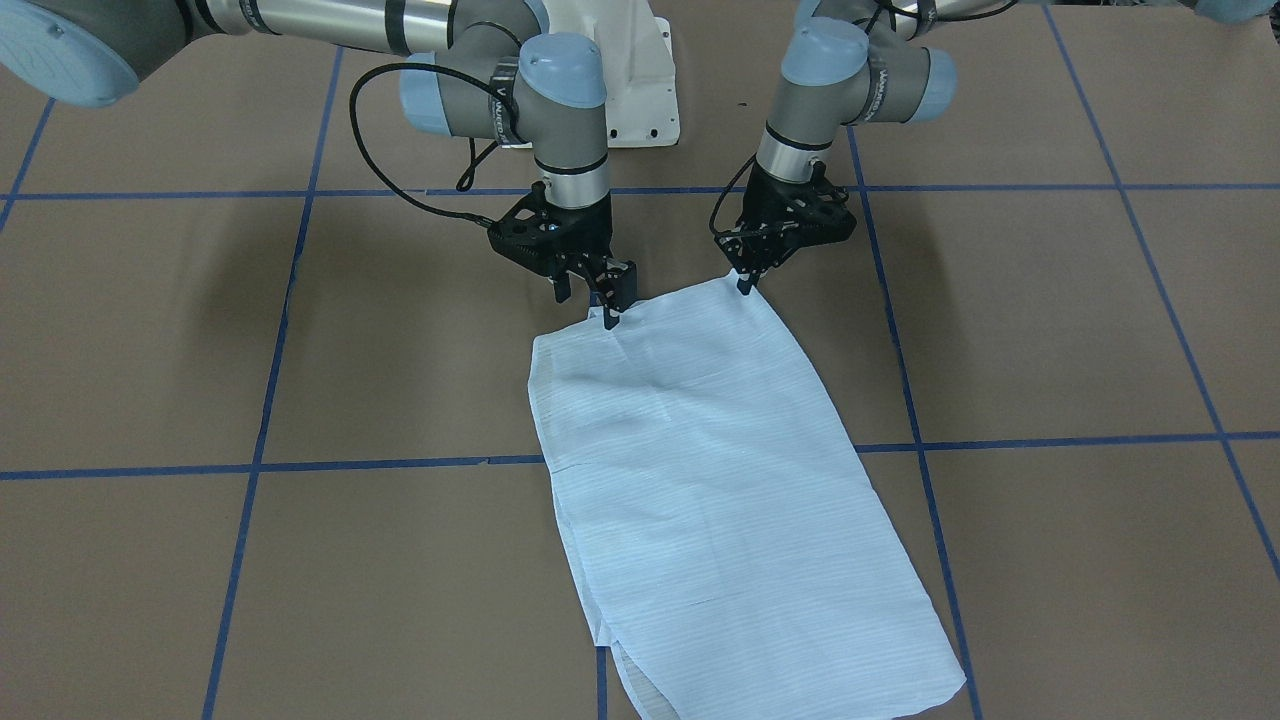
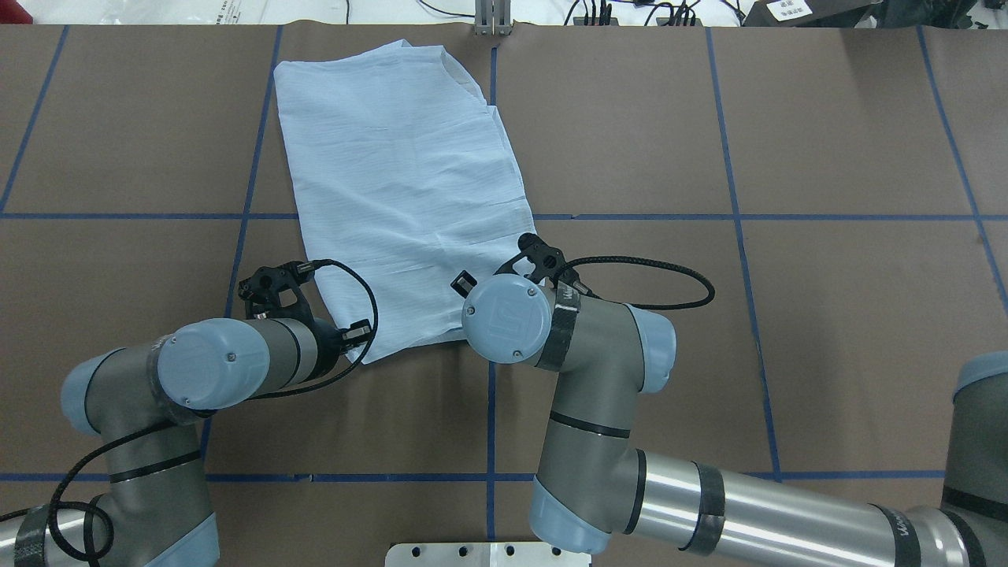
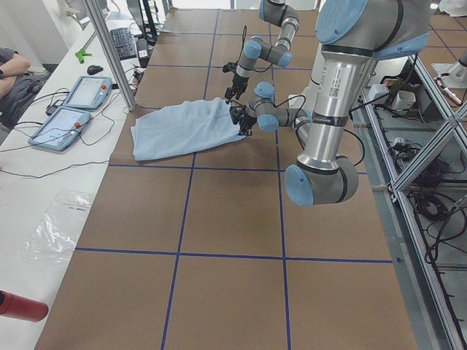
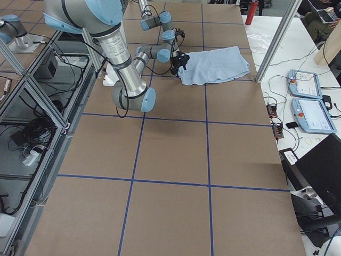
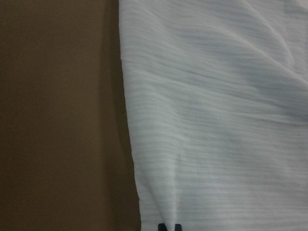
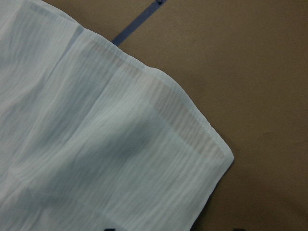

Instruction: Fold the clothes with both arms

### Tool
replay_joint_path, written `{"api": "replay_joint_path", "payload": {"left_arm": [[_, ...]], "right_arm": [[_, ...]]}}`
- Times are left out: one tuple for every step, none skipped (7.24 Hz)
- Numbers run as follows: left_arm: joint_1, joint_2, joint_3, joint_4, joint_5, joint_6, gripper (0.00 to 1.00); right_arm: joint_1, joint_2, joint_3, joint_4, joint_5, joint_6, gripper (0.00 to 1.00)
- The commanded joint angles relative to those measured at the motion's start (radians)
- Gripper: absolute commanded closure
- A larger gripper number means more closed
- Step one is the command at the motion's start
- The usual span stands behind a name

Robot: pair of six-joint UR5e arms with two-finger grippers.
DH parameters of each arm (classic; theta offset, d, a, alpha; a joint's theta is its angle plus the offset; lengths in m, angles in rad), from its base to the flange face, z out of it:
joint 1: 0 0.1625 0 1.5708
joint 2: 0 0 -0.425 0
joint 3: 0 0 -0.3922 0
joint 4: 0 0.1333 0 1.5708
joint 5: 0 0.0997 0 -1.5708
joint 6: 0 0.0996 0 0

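The pale-blue striped cloth (image 1: 700, 470) lies folded into a long strip on the brown table, also seen in the overhead view (image 2: 402, 181). My left gripper (image 1: 745, 285) is shut on the cloth's robot-side corner; in the left wrist view its tips (image 5: 169, 227) pinch the gathered fabric (image 5: 216, 120). My right gripper (image 1: 588, 305) stands open at the other robot-side corner, one finger on the cloth edge. The right wrist view shows that corner (image 6: 144, 159) between the spread tips. In the overhead view the right wrist hides most of its gripper's fingers, but the left gripper's fingers show.
Blue tape lines (image 1: 400, 463) cross the brown table in a grid. The white pedestal base (image 1: 640, 90) stands behind the grippers. Two tablets (image 3: 73, 109) and cables lie on the side bench, where a person's arm (image 3: 11, 69) shows. A red bottle (image 3: 18, 306) lies nearby.
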Motion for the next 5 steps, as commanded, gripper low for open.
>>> {"api": "replay_joint_path", "payload": {"left_arm": [[0.0,0.001,-0.001,0.0,0.0,0.001,1.0],[0.0,0.002,-0.002,0.0,0.0,0.001,1.0],[0.0,0.004,-0.004,0.0,0.0,0.001,1.0],[0.0,0.004,-0.004,0.0,0.0,0.001,1.0],[0.0,0.004,-0.004,0.0,0.0,0.001,1.0]], "right_arm": [[-0.017,0.007,-0.015,-0.025,-0.012,0.096,0.27],[-0.017,0.033,-0.048,-0.026,-0.012,0.104,0.29],[-0.017,0.056,-0.079,-0.022,-0.014,0.106,0.31],[-0.017,0.06,-0.082,-0.02,-0.012,0.106,0.33],[-0.017,0.06,-0.084,-0.019,-0.014,0.107,0.34]]}}
